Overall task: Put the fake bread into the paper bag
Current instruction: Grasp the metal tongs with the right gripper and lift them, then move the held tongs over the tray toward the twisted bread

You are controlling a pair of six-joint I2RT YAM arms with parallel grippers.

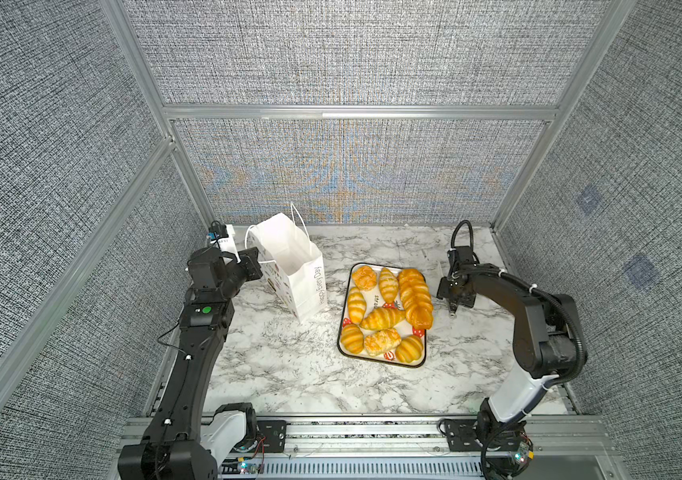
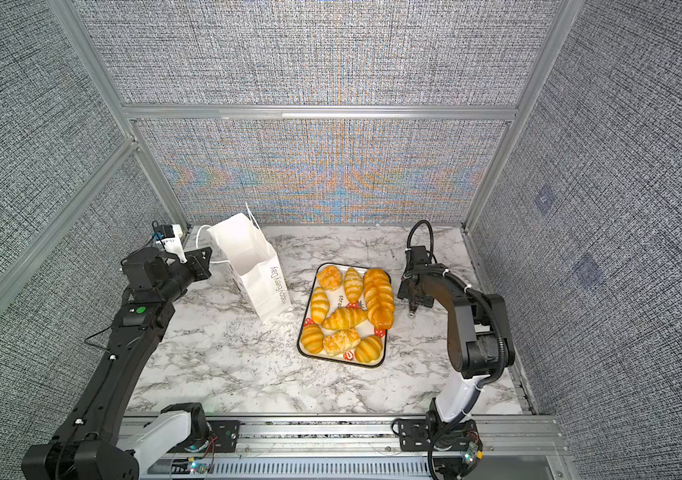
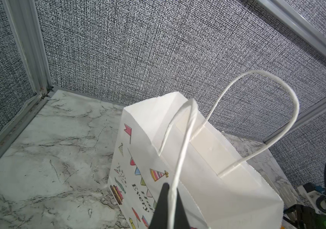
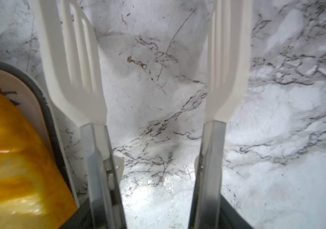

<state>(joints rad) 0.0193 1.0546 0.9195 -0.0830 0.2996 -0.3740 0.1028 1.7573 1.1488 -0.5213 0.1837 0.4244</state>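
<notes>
The left gripper's [image 3: 168, 208] jaws are clamped on one cord handle [image 3: 184, 150] of the paper bag [image 1: 302, 286], which stands open at the tabletop's [image 1: 289, 374] back left. The fake bread [image 1: 381, 318] lies on the tray [image 1: 381, 363], right of the bag. The right gripper's [image 4: 156, 216] jaws grip the tongs [image 4: 74, 79], whose slotted arms stand apart just beside the tray.

fake bread [image 1: 381, 318]: I count eight glossy golden pieces crowded on the tray [image 1: 374, 299] | paper bag [image 1: 298, 291]: white, standing, mouth open, just left of the tray in both top views
</notes>
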